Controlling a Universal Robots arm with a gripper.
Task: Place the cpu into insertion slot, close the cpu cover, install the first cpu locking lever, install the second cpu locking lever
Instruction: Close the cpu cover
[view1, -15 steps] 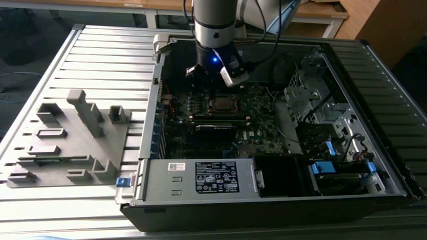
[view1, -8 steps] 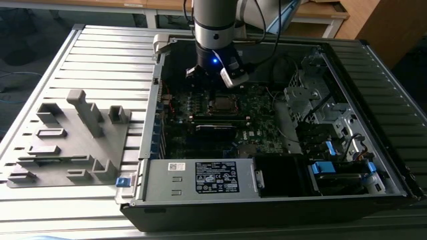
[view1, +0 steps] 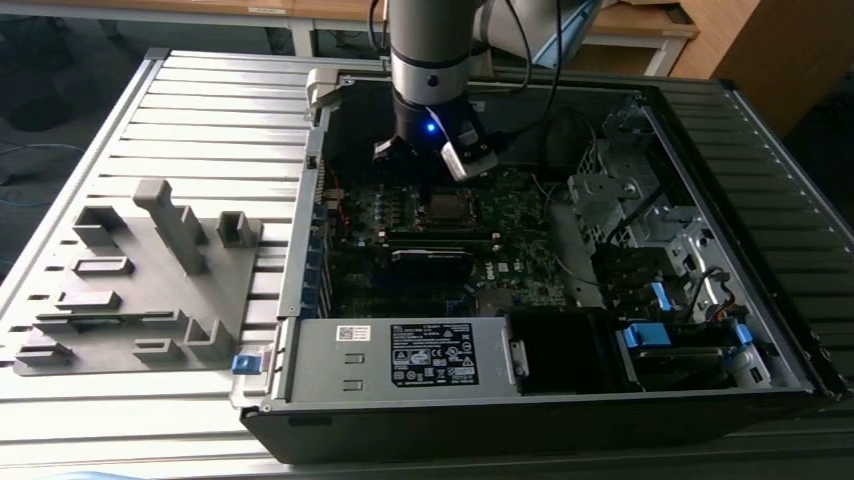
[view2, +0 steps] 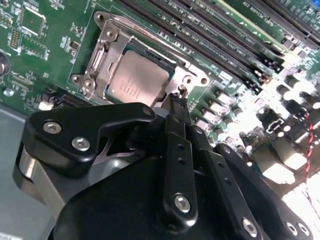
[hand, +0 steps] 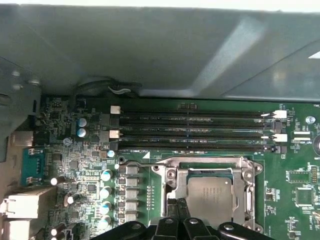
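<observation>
The grey tubular arm (view1: 430, 50) has a blue light (view1: 430, 128) and black cables (view1: 531, 62); the black tool (view2: 177, 106) carries silver screws (view2: 182, 201).

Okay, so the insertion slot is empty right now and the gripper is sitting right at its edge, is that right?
Not quite: the insertion slot is not empty. In both wrist views the cpu lies in it, framed by the silver cpu cover. The gripper is indeed right at its edge.
</observation>
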